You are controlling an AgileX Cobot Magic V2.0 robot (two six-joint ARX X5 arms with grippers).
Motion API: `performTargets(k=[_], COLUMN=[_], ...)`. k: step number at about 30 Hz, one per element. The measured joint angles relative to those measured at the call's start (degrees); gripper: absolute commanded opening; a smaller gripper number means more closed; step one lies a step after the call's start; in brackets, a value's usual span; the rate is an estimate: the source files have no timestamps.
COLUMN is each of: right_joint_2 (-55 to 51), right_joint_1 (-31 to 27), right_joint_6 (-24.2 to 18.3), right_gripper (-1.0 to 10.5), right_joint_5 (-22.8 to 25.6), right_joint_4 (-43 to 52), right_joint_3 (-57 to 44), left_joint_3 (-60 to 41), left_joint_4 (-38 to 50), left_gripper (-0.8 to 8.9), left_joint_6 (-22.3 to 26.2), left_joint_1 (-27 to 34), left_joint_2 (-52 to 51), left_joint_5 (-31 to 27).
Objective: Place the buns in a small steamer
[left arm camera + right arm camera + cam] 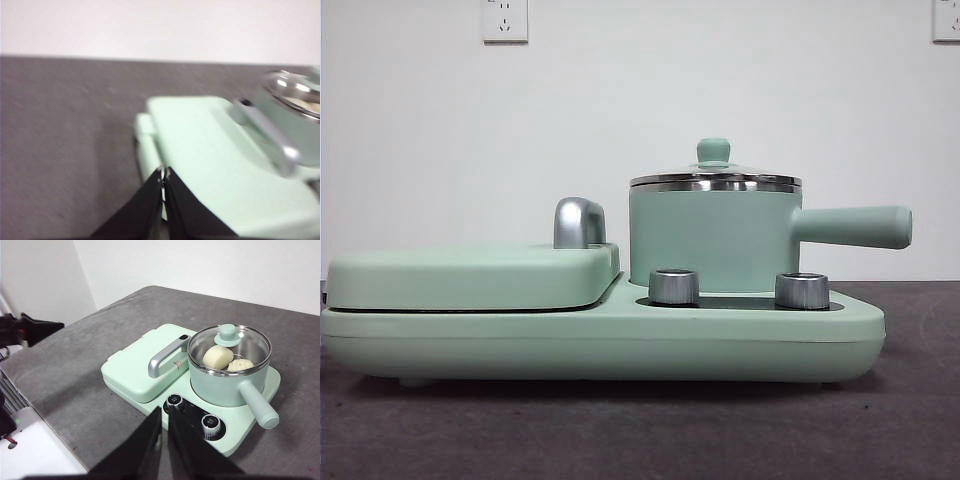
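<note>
The grey worktop (620,430) carries a mint green cooking base (620,345) that spans most of the front view. On one half of the base lies the flat hinged griddle (470,275), closed, with a chrome handle (578,222) rising at its inner edge. On the other half stands the small steamer (715,235), upright, its long side handle (855,226) pointing away from the griddle. The glass lid (229,342) sits on the steel rim, green knob (713,151) on top.

Through the lid, the right wrist view shows both buns inside the steamer: the smooth bun (217,357) and, just beside it, the ridged bun (241,365).

Two metal dials (673,286) (801,290) stand on the black panel in front of the steamer.

The left gripper (163,175) is off to the left, well away from the griddle, its fingers clenched together and gripping nothing. The right gripper (164,416) is raised above the worktop on the dial side of the base, well apart from the steamer, fingers likewise pressed together and empty.
</note>
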Motion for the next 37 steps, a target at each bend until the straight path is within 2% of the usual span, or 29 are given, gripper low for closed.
performTargets(k=[4, 9, 17, 24, 37], right_joint_2=[0.0, 0.0, 0.0, 0.0, 0.0], right_joint_1=[0.0, 0.0, 0.0, 0.0, 0.0], right_joint_6=[0.0, 0.0, 0.0, 0.0, 0.0], right_gripper=[0.2, 0.2, 0.2, 0.2, 0.2], right_joint_5=[0.0, 0.0, -0.02, 0.0, 0.0], right_joint_4=[0.0, -0.02, -0.02, 0.0, -0.02], right_joint_3=[0.0, 0.0, 0.0, 0.0, 0.0], left_joint_3=[-8.7, -14.58, -18.29, -20.63, -20.63], left_joint_4=[8.15, 11.47, 12.63, 15.93, 15.93], left_gripper=[0.07, 0.07, 0.07, 0.07, 0.07], left_joint_6=[1.01, 1.05, 0.33, -0.48, 0.15], left_joint_1=[3.04, 4.09, 4.39, 4.5, 4.59], left_joint_2=[-2.38, -3.85, -4.72, -6.45, -6.43], left_joint_5=[-1.46, -2.47, -7.41, -7.56, -7.72])
